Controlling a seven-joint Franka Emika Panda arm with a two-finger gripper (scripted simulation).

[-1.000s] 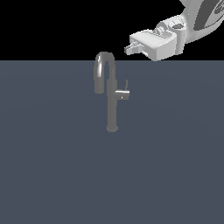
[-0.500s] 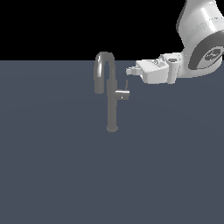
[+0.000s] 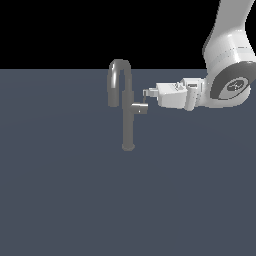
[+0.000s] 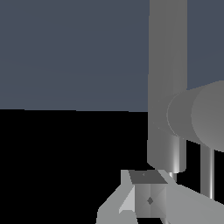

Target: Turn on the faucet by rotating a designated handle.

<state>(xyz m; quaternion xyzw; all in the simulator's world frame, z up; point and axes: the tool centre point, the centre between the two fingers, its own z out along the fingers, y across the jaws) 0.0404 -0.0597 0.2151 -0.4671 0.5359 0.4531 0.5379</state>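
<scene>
Faucet [image 3: 127,115] metal looks rigid, slick; its handle [image 3: 139,108] stub best pushed at the thin lever. Pincer [image 3: 146,93] just right of it, opening unclear.

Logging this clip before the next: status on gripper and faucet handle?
Gripper level at the handle's lever rod, open or shut unclear. Faucet upright, spout arched over. Nothing between gripper and handle.

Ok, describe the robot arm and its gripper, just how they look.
The arm is glossy white with rounded, tubular links. Its wrist joint carries a dark grey circular cap with a small light mark on it. The gripper is a boxy white body ending in short pale grey fingers. No cables or lettering show.
</scene>
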